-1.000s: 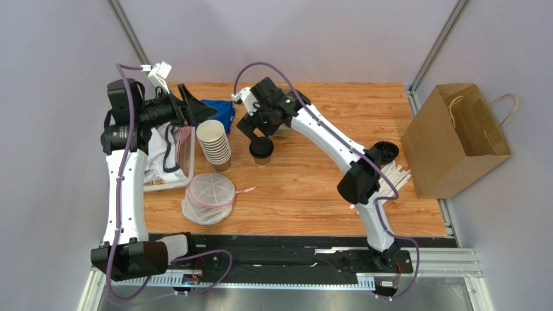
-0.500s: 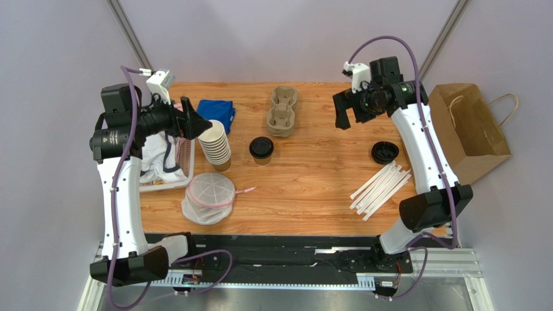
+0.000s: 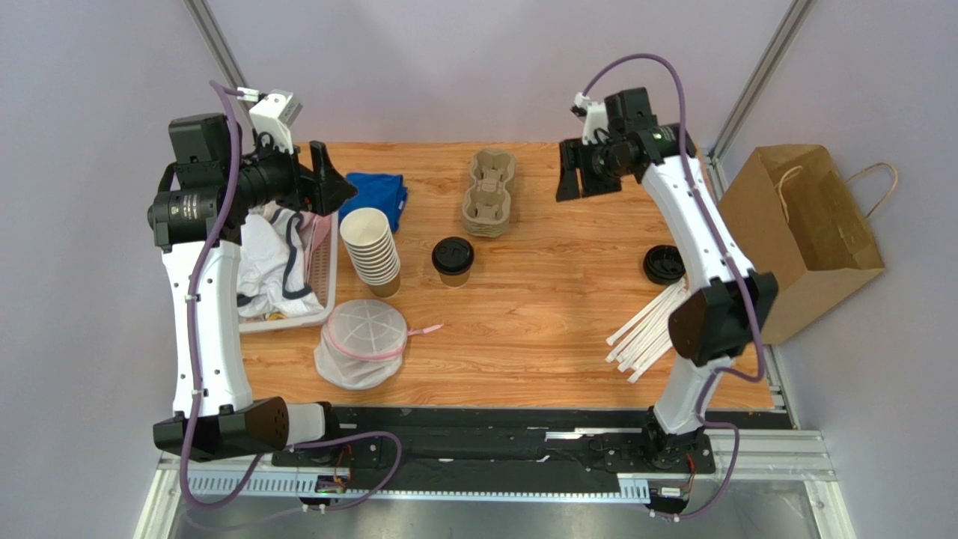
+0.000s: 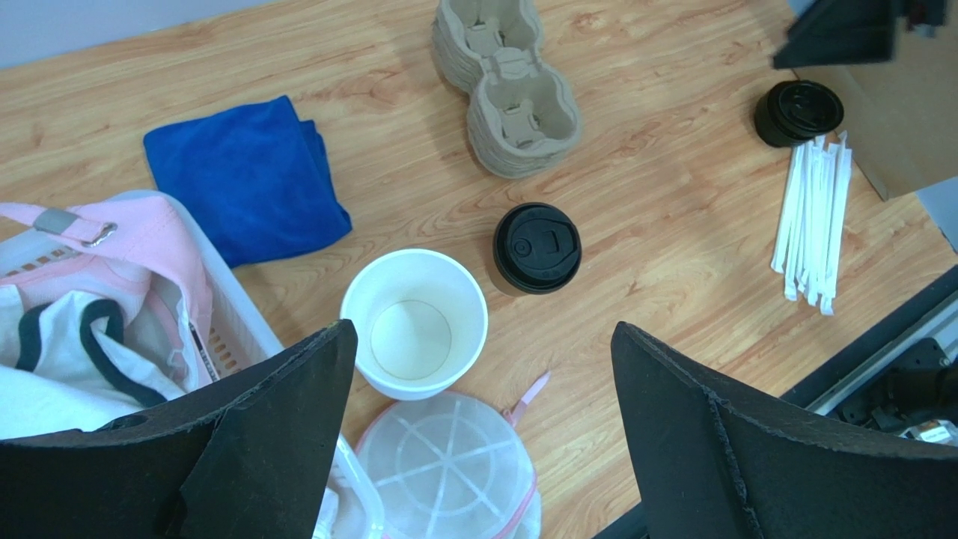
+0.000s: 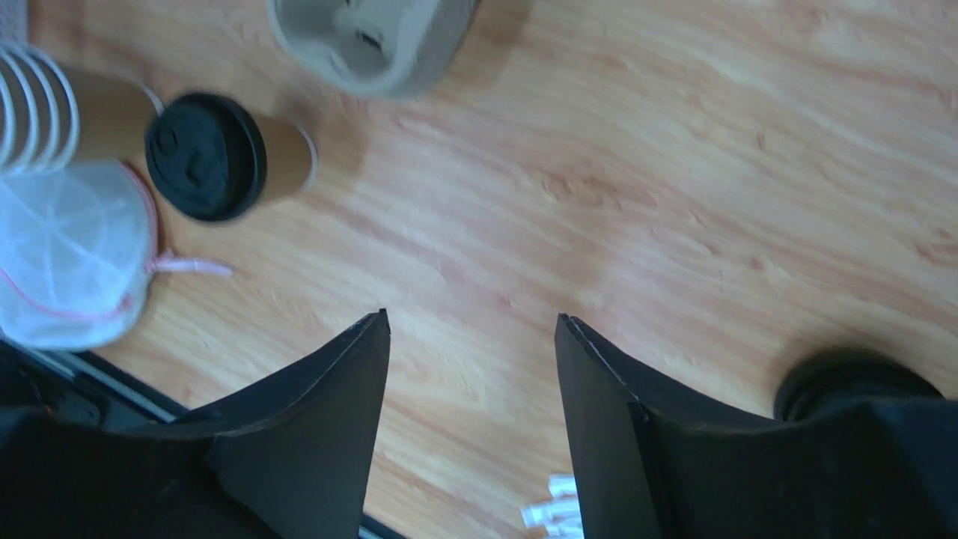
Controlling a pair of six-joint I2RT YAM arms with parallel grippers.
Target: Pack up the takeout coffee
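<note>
The right gripper (image 5: 470, 318) has left the takeout coffee (image 3: 452, 257). A second ago it hung just over the cup and hid the pulp cup carrier (image 3: 489, 193). Now it sits raised at the far right of the wooden table (image 3: 540, 314), well apart from the cup, and the carrier shows in full. Since half a second ago the gripper has shifted a little to the left and its arm has folded in. Its jaws stand moderately apart with only bare wood between them.

The coffee has not moved. It stands upright with its lid on, mid-table, between the stack of paper cups (image 3: 371, 247) and the loose black lid (image 3: 666, 264), just in front of the carrier.

The left gripper (image 4: 480, 328) is almost where it was, above the stack. Its jaws are spread wide and hold nothing.

The brown paper bag (image 3: 801, 230) lies off the right edge.
</note>
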